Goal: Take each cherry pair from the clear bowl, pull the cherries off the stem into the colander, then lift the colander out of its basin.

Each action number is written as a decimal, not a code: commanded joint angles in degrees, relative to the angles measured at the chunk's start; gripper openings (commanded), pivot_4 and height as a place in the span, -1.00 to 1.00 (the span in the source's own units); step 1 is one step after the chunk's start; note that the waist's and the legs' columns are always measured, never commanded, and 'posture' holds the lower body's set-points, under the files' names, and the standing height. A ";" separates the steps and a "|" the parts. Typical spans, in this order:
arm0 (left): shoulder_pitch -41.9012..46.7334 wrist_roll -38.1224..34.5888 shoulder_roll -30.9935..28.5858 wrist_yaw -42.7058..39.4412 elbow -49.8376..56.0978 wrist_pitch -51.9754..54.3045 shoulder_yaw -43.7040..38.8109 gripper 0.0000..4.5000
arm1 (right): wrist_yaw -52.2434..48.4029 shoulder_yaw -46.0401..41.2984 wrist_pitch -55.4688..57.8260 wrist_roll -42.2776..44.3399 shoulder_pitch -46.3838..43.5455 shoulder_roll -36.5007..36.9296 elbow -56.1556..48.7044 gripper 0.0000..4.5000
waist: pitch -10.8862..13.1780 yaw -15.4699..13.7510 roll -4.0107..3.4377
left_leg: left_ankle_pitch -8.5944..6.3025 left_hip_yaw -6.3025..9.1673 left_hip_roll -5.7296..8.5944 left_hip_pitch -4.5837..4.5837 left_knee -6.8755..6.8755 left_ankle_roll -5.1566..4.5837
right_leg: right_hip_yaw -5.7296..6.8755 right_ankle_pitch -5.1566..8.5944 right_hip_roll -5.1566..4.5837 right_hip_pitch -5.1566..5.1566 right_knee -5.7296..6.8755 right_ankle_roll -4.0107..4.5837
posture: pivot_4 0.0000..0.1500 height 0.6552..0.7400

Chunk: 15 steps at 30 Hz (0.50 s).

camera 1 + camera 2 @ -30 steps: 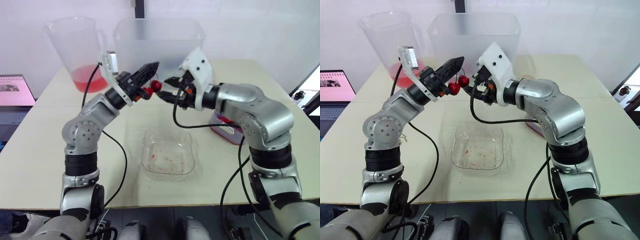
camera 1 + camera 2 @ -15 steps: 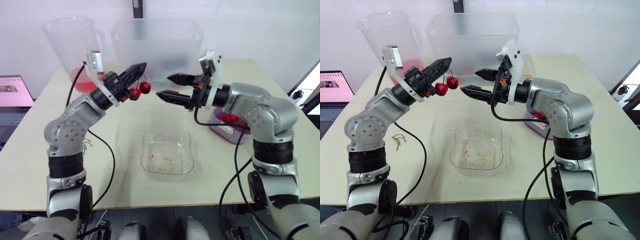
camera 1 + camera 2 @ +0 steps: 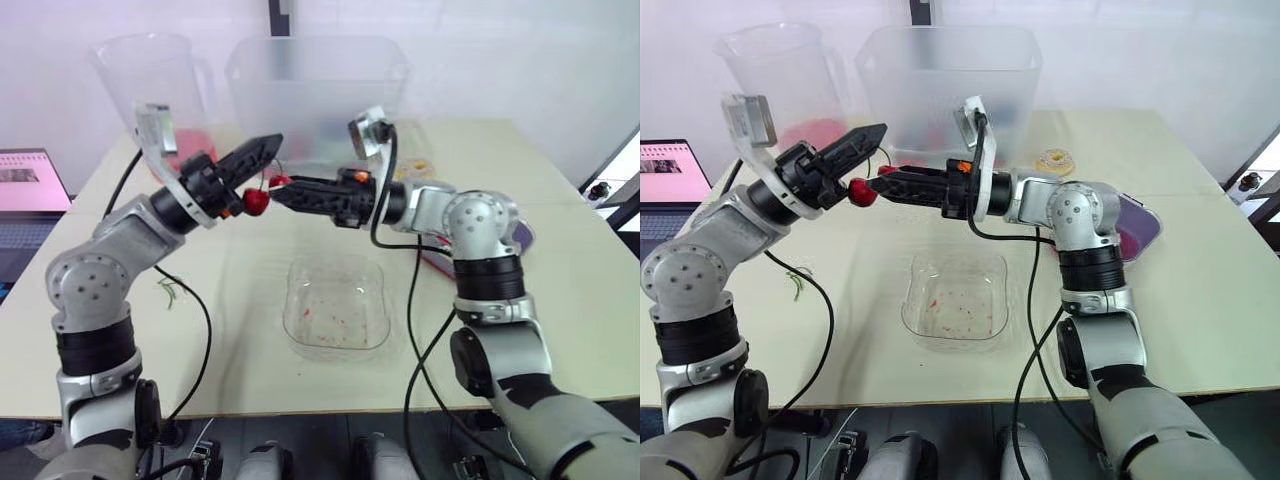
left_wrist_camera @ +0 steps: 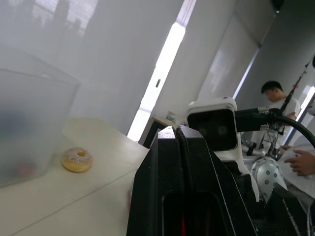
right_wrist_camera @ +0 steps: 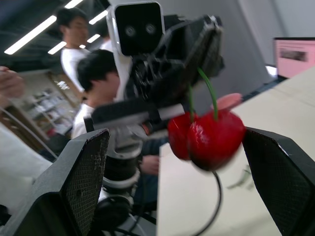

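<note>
A cherry pair (image 3: 258, 201) hangs by its green stem from my left gripper (image 3: 270, 144), which is shut on the stem above the table. My right gripper (image 3: 278, 189) reaches in from the right and is open, one finger on each side of the cherries (image 5: 209, 132) in the right wrist view. Below them on the table stands the clear bowl (image 3: 335, 318), holding nothing but red smears. The frosted basin (image 3: 315, 85) stands at the back of the table; its inside is blurred by the wall.
A pitcher (image 3: 150, 100) with red liquid stands at the back left. A purple tray (image 3: 1140, 225) lies at the right, a doughnut (image 3: 1052, 160) behind my right arm. Pulled green stems (image 3: 168, 292) lie at the left, a laptop (image 3: 25, 190) beyond the table edge. People sit in the background.
My right gripper has turned and reached left until its open fingers flank the cherries. My left gripper has drifted slightly left with the pair.
</note>
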<state>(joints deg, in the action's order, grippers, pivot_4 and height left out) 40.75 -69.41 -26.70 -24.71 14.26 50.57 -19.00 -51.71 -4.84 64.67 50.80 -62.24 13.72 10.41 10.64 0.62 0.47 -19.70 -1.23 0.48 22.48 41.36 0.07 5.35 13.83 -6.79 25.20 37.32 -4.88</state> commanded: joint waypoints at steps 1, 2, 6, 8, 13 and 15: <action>0.04 -1.75 0.16 1.62 3.07 -0.93 -0.36 -1.00 | 0.57 -1.60 -0.45 2.04 -2.15 -0.79 -2.09 0.98 | 0.00 0.02 0.00 | 0.00 0.00 0.01 0.00 0.00 0.00 | 0.00 0.00 0.00 -0.01 -0.01 0.00 | 1.00 -0.27; -0.13 -1.94 0.31 2.04 3.31 -1.06 -0.37 -1.00 | 0.77 -1.55 -0.44 2.13 -2.05 -0.89 -2.19 0.98 | 0.00 0.03 0.00 | 0.00 0.00 0.01 0.00 0.01 0.00 | 0.00 0.00 0.00 -0.01 -0.01 0.00 | 1.00 -0.27; -0.27 -2.17 0.58 2.56 3.52 -1.20 0.22 -1.00 | 1.43 -1.14 -1.13 1.70 -1.48 -1.26 -1.75 0.87 | 0.00 0.18 0.00 | 0.00 -0.01 0.01 -0.01 0.00 0.00 | 0.00 0.00 0.01 0.00 0.00 0.00 | 1.00 -0.27; -0.23 -2.27 0.82 2.90 3.63 -1.36 0.39 -1.00 | 1.50 -0.63 -1.38 1.21 -0.89 -1.11 -1.98 0.60 | 0.00 0.20 0.00 | 0.00 -0.02 0.01 -0.01 -0.01 0.00 | 0.00 0.00 0.01 0.01 0.01 0.00 | 1.00 -0.27; -0.27 -2.39 1.38 3.73 4.12 -1.66 0.58 -1.00 | 1.09 1.02 -2.06 0.05 0.53 -0.35 -3.34 0.19 | 0.00 0.14 0.00 | 0.00 -0.02 0.01 -0.01 0.00 0.00 | -0.01 0.00 0.00 0.00 0.03 0.00 | 1.00 -0.27; -0.25 -2.32 1.50 3.83 4.07 -1.78 0.61 -1.00 | 1.05 1.42 -2.44 -0.42 0.89 -0.07 -3.30 0.19 | 0.00 0.18 0.00 | 0.00 -0.02 0.01 -0.01 -0.01 0.00 | -0.01 0.00 0.01 0.01 0.03 0.00 | 1.00 -0.27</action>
<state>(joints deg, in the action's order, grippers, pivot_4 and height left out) 40.18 -70.71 -24.93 -20.92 16.03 50.03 -18.62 -50.15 -3.29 63.26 50.34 -61.08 13.06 9.12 10.64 0.81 0.47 -19.70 -1.25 0.48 22.47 41.35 0.07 5.34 13.83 -6.78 25.21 37.34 -4.88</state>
